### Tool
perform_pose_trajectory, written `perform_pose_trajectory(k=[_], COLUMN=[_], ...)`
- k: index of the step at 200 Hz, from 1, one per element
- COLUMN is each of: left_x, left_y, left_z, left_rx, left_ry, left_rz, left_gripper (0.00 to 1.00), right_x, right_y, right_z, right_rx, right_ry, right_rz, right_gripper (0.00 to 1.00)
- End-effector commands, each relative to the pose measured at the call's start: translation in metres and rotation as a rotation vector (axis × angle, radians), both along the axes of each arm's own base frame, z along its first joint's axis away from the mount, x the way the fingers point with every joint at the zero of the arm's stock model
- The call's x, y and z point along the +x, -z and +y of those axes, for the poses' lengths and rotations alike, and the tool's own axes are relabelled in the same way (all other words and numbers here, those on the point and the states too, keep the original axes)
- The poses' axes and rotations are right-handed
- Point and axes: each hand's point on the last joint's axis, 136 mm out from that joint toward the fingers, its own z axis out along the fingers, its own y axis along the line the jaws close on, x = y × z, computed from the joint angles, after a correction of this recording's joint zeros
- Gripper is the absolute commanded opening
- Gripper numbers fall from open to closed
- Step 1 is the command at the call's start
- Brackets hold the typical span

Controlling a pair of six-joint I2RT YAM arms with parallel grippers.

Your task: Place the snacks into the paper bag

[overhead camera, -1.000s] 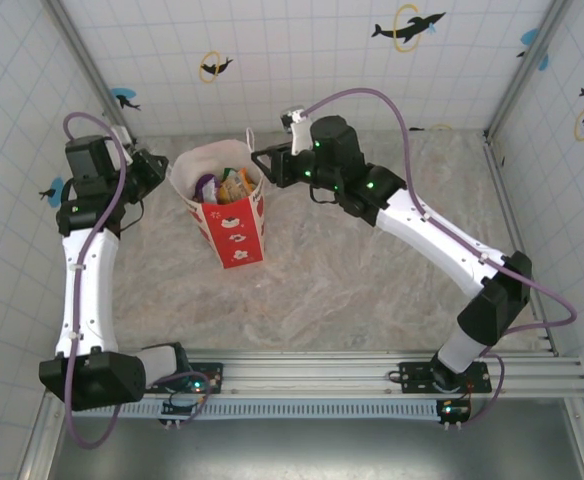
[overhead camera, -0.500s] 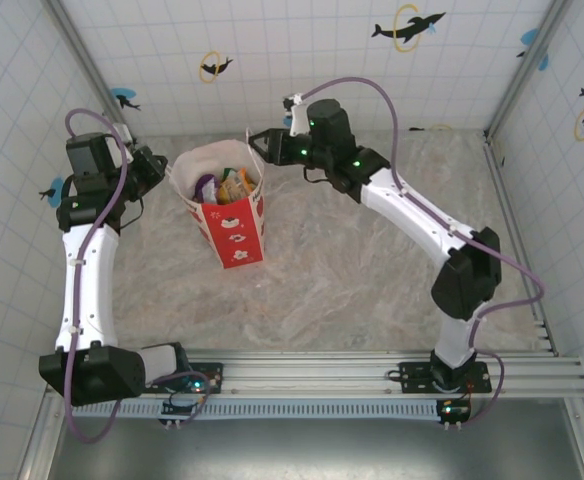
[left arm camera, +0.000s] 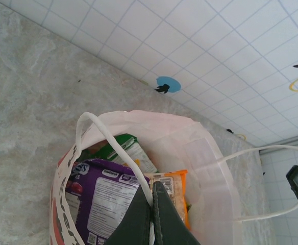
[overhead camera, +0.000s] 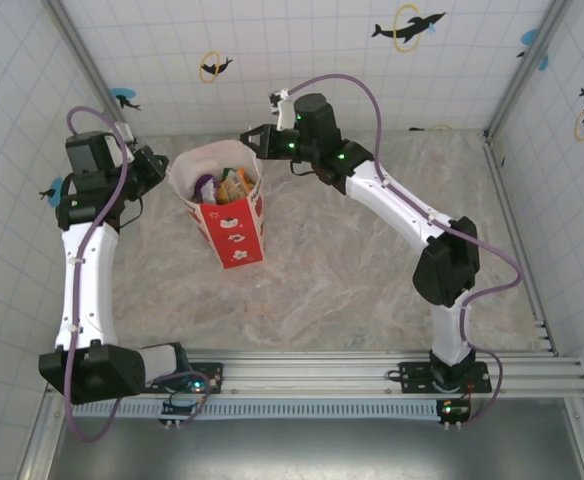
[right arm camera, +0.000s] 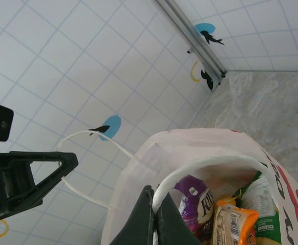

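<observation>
Gripping the paper bag (overhead camera: 234, 235) by its handles (left arm camera: 113, 148), left gripper (left arm camera: 152, 189) and right gripper (right arm camera: 154, 196) clenched; snacks (left arm camera: 105, 199) half hidden.

The left gripper (left arm camera: 152, 193) is pinching the bag's (left arm camera: 206, 159) near handle (left arm camera: 95, 124) between closed fingers, right over the open mouth. A purple packet (left arm camera: 106, 197), a green packet (left arm camera: 122, 148) and an orange packet (left arm camera: 177, 188) are lying inside, while the other handle (left arm camera: 261, 153) is stretching off to the right.
</observation>
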Motion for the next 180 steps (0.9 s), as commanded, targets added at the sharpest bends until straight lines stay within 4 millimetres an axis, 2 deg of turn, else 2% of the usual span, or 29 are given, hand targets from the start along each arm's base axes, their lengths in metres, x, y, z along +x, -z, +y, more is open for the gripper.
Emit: perform_pose_trajectory(k=[1,30,74,97,130,163,180], left_x=[0.0,0.0,0.001,0.0,-0.007,-0.016,-0.021], left_y=[-0.014,-0.024,-0.04,-0.05,-0.06,-0.052,-0.046], left_z=[-0.007,-0.024,-0.06,-0.086,-0.136,-0.18,-0.2], left_rx=[-0.002,-0.042,-0.052,-0.053,-0.085,-0.089,-0.091], left_ry=[0.062,0.131,0.248,0.313,0.418,0.501,0.542], left_rz=[-0.03,-0.057,-0.105,-0.12,-0.158,-0.145,-0.134], left_gripper=[0.0,0.0,0.0,0.0,0.0,0.0,0.0], right_x=[-0.006,-0.017,-0.035,-0.044,-0.054,-0.067,-0.071], right_y=[-0.061,-0.079,-0.09,-0.093,-0.095,-0.094,-0.083], right_z=[-0.02,-0.041,-0.076,-0.098,-0.134,-0.171,-0.19], right_rx=[0.056,0.046,0.0,-0.044,-0.113,-0.146,-0.169], right_ry=[0.05,0.09,0.158,0.195,0.256,0.317,0.35], right_rz=[-0.137,-0.182,-0.219,-0.236,-0.241,-0.238,-0.219], right_gripper=[0.0,0.0,0.0,0.0,0.0,0.0,0.0])
